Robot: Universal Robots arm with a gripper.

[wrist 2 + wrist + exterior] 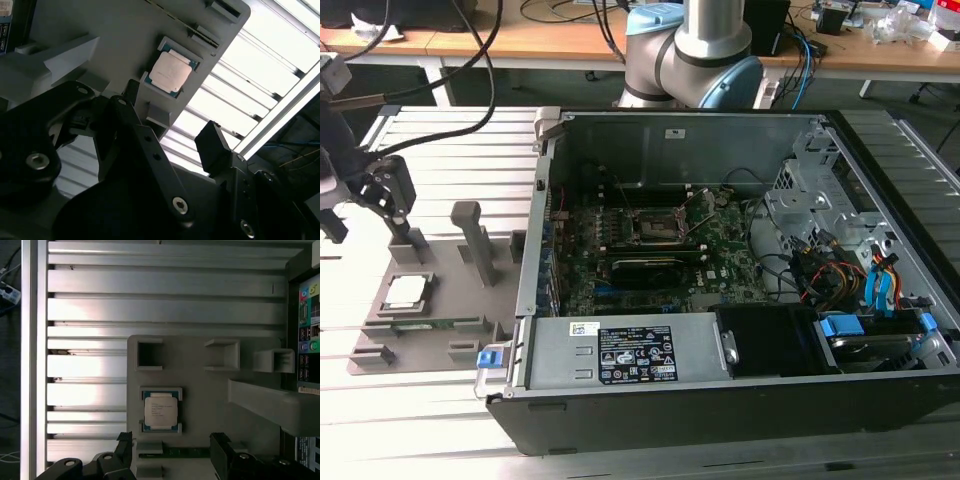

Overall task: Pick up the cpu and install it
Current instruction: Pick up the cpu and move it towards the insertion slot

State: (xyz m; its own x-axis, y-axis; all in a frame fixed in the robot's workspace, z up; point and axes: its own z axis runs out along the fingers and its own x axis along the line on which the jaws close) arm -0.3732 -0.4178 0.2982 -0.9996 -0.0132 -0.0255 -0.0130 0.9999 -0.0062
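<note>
Here, the black hand (pixel 171 440) hovering over a grey holder tray (pixel 445 335) on the slatted metal bench (pixel 450 140), fingers (pixel 220 446) spread apart and empty, the cpu (pixel 161 410) lying flat in its tray recess (metal top up), near the fingertips, untouched, at the exterior view's left of the open computer case (pixel 720 405).

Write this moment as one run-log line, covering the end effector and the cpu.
phase: pre-grasp | cpu: lying in grey holder tray, outside computer case | end effector: open, empty, apart from cpu

Slatted metal table (pixel 450 140), grey holder tray (pixel 455 300) and open computer case (pixel 720 425) resting on it
</note>
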